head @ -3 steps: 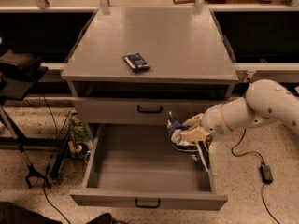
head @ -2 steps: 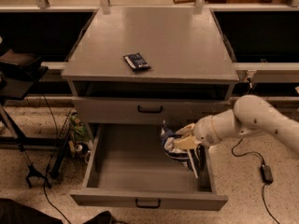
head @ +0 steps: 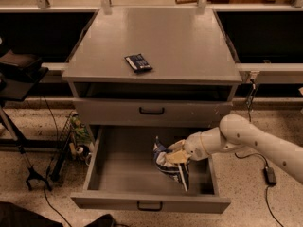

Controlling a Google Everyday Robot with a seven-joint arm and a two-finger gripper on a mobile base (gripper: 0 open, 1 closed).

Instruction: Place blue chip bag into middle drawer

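The blue chip bag [head: 166, 165], crinkled navy with white lettering, hangs inside the open middle drawer [head: 118, 167], right of its centre and close above the floor. My gripper [head: 174, 154] comes in from the right on a white arm and is opening at the bag's top. The drawer is pulled fully out, a deep grey box with a small black handle at the front. Whether the bag touches the drawer floor I cannot tell.
A small flat dark-blue packet [head: 138, 62] lies on the grey cabinet top [head: 189, 46]. The shallower drawer front [head: 151, 111] above is closed. A black stand [head: 19, 108] and cables sit at the left; a cable and adapter [head: 270, 175] lie on the floor right.
My gripper has carried the bag leftward and down, from the drawer's right wall toward the middle of its interior.
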